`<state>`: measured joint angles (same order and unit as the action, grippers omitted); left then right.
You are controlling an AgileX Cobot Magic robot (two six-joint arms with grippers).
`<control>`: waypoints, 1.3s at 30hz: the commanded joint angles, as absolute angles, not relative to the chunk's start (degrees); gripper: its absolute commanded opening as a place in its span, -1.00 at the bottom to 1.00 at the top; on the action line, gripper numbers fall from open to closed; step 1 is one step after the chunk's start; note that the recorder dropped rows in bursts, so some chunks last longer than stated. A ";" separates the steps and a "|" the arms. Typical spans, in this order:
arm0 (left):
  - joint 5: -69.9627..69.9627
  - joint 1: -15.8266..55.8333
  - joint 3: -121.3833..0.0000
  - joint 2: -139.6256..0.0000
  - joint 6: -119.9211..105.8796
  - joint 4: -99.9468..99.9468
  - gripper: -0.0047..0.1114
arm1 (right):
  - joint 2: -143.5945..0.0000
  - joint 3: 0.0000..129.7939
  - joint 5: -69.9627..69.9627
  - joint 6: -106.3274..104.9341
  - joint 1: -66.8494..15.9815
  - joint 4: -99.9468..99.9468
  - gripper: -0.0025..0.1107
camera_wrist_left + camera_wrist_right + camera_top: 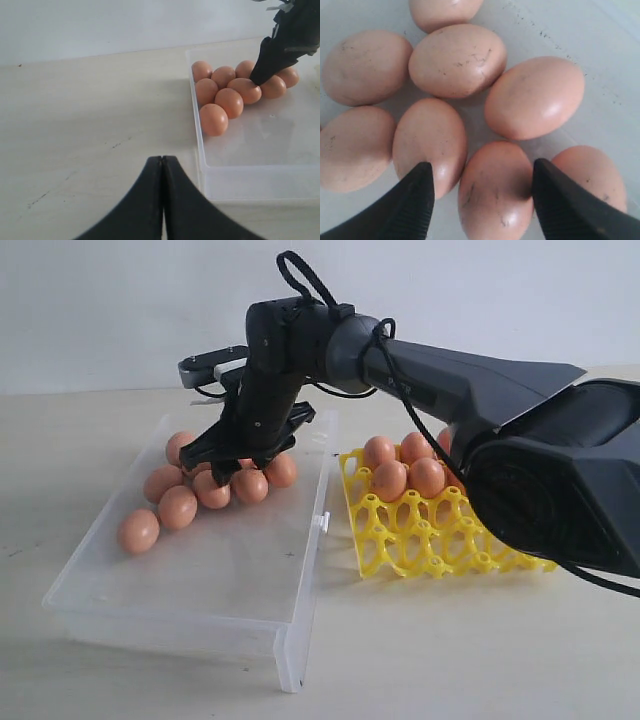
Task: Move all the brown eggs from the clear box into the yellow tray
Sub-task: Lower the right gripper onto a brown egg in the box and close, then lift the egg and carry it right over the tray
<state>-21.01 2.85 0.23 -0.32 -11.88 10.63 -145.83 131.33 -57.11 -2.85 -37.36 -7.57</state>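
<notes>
1. Right claw: reaches across into the clear box and hangs low over the egg cluster. Jaws stand wide.
2. Right wrist view: right claw with the two dark fingers either side of one egg. Whether the pads touch any shell, cannot tell. Nothing gripped.
3. Left claw: jaws pressed together with nothing between them, over bare counter, well away from the box.
4. Brown eggs: at least eight bunched in the far left part of the box, touching one another. The rest of the box floor is bare.
5. More eggs: at least five sit in the far cups of the yellow tray. Near cups are unfilled.
6. Tray lies flat on the counter just right of the box, near it but apart.
7. White clasp: on the box's long edge facing the tray.
</notes>
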 commanded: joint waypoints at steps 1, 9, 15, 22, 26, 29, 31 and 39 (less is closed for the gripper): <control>-20.46 2.79 0.00 0.00 -11.78 10.68 -0.92 | -145.73 131.67 -56.90 -2.36 -37.01 -6.90 0.05; -20.46 2.79 0.00 0.00 -11.78 10.68 -0.92 | -146.73 131.67 -56.79 -1.66 -36.62 -6.90 0.05; -20.46 2.79 0.00 0.00 -11.78 10.68 -0.92 | -148.63 131.67 -56.91 -0.92 -36.58 -7.27 0.05; -20.46 2.79 0.00 0.00 -11.78 10.68 -0.92 | -148.95 131.67 -56.55 -0.81 -36.58 -7.56 0.04; -20.46 2.79 0.00 0.00 -11.78 10.68 -0.92 | -148.84 131.67 -56.42 0.00 -36.58 -7.56 -0.19; -20.46 2.79 0.00 0.00 -11.78 10.68 -0.92 | -148.35 131.67 -55.54 -0.32 -36.58 -7.86 -0.64; -20.46 2.79 0.00 0.00 -11.78 10.68 -0.92 | -147.94 131.67 -55.00 -0.98 -36.58 -8.37 -0.95; -20.46 2.79 0.00 0.00 -11.78 10.68 -0.92 | -142.09 130.32 -49.09 -1.47 -38.24 -8.16 -0.96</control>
